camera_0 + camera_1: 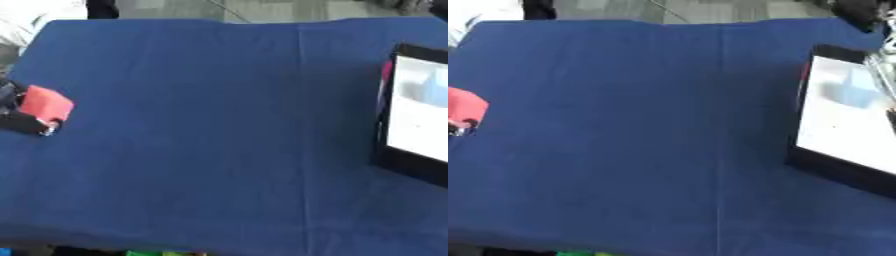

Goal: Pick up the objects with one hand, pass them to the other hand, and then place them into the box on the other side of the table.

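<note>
A red block (pixel 46 103) is held in the left hand (pixel 26 122) at the far-left edge of the table.

Dark fingers (pixel 39 128) are seen curled beneath and behind the red block, so that the block is gripped from below and its upper faces are left exposed. Little of the hand beyond those fingers can be made out, since it is cut off by the left edge of the view. The blue cloth-covered table (pixel 219 140) is spread across the whole scene. At the right side a black-walled box (pixel 837 167) with a white floor is set, well apart from the block, and a pale blue object (pixel 856 89) is seen lying inside it toward the far end. The right hand is partly shown at the upper right of the right eye view.
</note>
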Motion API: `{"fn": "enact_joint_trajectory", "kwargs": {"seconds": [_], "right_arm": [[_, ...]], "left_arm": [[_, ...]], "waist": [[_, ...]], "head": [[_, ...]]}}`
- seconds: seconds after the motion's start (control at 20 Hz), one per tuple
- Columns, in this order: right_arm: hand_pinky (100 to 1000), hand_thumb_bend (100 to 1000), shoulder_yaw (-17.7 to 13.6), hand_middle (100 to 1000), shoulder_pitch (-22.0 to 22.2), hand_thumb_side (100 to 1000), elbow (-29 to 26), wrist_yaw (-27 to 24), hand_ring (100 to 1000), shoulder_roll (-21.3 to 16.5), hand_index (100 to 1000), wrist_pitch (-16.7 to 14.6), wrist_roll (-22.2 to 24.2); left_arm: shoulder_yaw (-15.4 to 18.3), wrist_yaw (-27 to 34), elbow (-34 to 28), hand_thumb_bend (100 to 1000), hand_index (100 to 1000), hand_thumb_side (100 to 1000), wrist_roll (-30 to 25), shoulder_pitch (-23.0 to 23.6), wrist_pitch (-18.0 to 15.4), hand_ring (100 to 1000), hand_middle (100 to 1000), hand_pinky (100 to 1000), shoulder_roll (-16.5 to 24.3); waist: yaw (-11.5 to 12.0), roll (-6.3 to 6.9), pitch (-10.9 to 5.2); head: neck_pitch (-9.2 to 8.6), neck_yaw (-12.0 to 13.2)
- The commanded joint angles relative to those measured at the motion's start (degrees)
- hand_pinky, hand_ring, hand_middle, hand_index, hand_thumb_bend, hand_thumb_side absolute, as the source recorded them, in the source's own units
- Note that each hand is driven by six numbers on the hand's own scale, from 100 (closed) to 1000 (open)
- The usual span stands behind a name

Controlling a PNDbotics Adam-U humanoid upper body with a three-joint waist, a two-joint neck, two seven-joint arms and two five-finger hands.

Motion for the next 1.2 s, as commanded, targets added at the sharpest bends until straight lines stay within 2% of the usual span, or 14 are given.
{"fn": "enact_joint_trajectory", "kwargs": {"seconds": [0.05,0.2,0.45,0.8,1.0,1.2], "right_arm": [[690,100,0.2,776,-1.2,409,-2.7,0.8,799,-0.1,865,3.0,-1.6],[692,100,1.7,809,-1.1,476,-5.7,0.4,814,0.8,875,3.0,1.4],[696,100,3.8,826,-1.1,523,-10.2,-0.6,827,2.1,885,3.6,6.8],[702,100,6.9,833,-2.6,523,-13.6,0.0,835,4.4,891,5.9,14.4],[706,100,8.4,828,-4.3,486,-13.8,1.5,834,6.3,890,6.3,17.6],[713,100,9.7,823,-5.5,444,-13.3,2.9,835,7.2,885,6.7,21.3]], "left_arm": [[1.3,0.1,-5.1,100,607,362,5.0,-1.1,0.3,752,662,783,0.4],[0.6,-0.6,-8.2,100,602,352,10.1,-1.5,-1.2,735,648,772,-0.7],[-0.5,-2.5,-10.6,100,591,331,16.9,-2.4,-4.3,714,629,759,-2.1],[-2.8,-7.6,-10.7,100,587,272,22.8,-4.2,-11.1,702,620,751,-4.0],[-4.2,-10.3,-10.7,100,587,265,24.4,-5.7,-15.7,697,616,743,-6.0],[-4.9,-11.7,-10.7,100,586,261,25.2,-6.4,-18.1,692,611,740,-7.7]], "waist": [[0.0,-0.16,-1.73],[-0.2,-0.45,-1.94],[-0.8,-0.99,-2.29],[-1.7,-1.55,-2.71],[-1.9,-1.72,-2.83],[-2.0,-1.93,-2.76]], "head": [[-0.17,-1.1],[-0.30,-1.7],[-0.41,-2.6],[-0.38,-3.9],[-0.40,-4.6],[-0.41,-4.9]]}}
